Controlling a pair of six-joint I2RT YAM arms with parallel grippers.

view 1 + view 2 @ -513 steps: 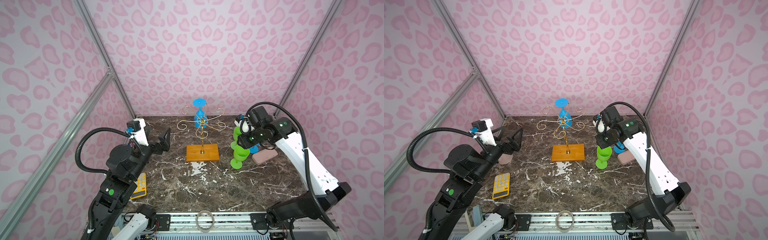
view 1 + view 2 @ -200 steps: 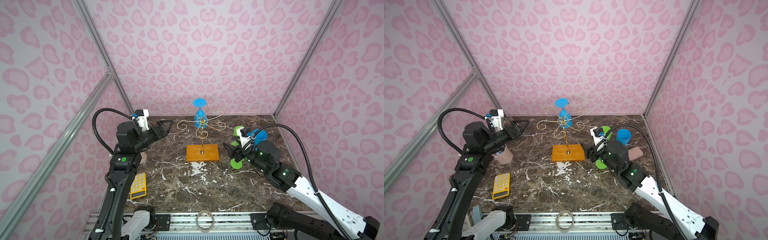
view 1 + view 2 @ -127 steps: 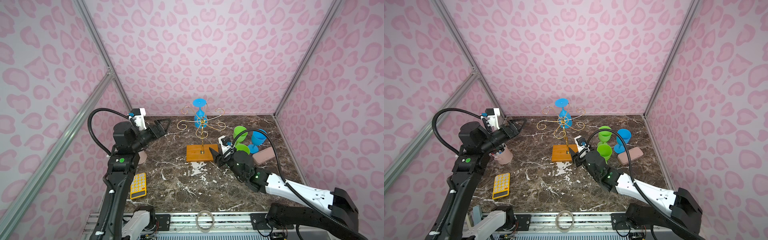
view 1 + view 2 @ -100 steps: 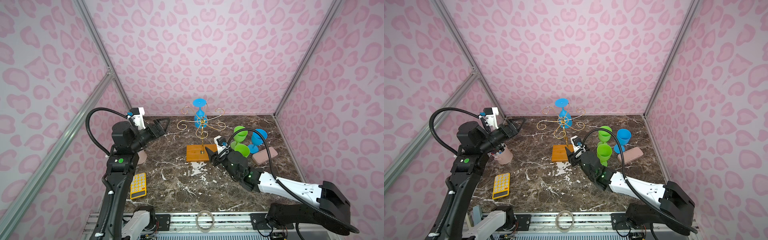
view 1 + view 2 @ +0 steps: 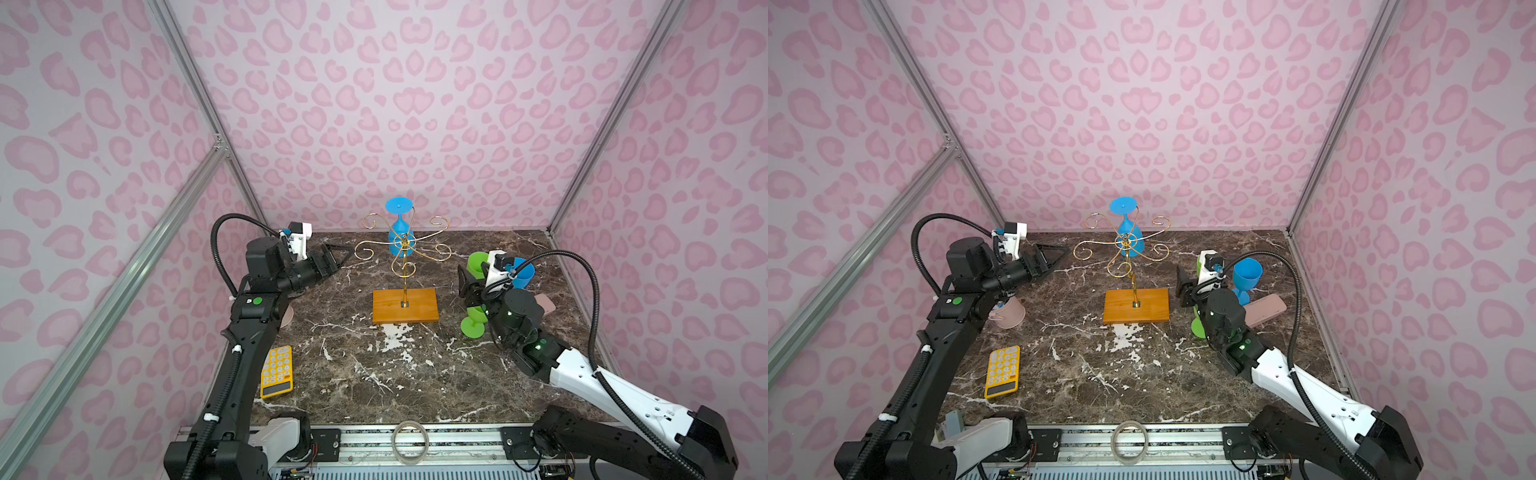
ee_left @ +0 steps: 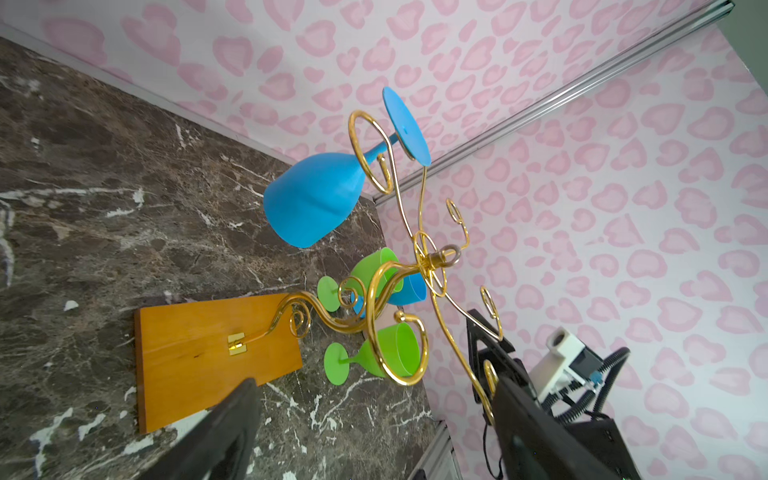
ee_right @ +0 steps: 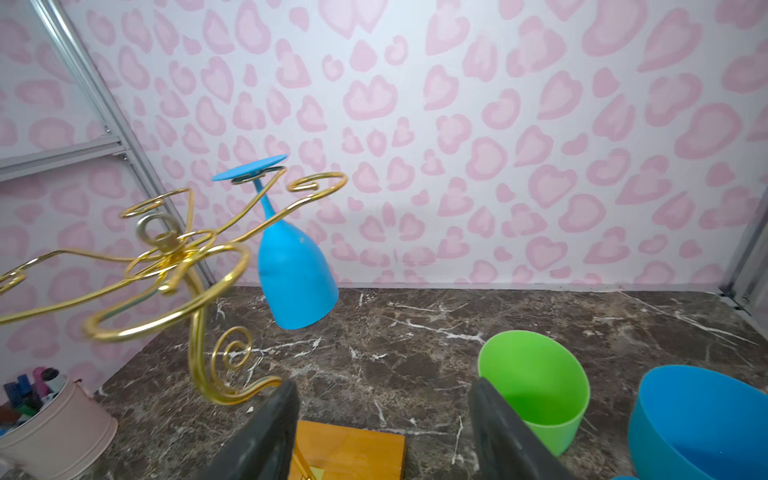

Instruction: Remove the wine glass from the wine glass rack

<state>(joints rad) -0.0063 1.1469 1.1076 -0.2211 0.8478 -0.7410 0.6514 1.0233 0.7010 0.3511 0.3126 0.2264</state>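
Ok, wine glass (image 5: pixel 397 232) upside-dn on rack (image 5: pixel 419 307)

Marble table (image 5: pixel 374 382): rack (image 5: pixel 386 309), calculator (image 5: pixel 276 372), cup (image 5: pixel 1011 312).

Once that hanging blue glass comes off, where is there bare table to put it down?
The widest bare marble lies in front of the wooden base, between the yellow calculator and the green glasses. Right of the base is crowded: those glasses, an upright blue glass, a pink case.
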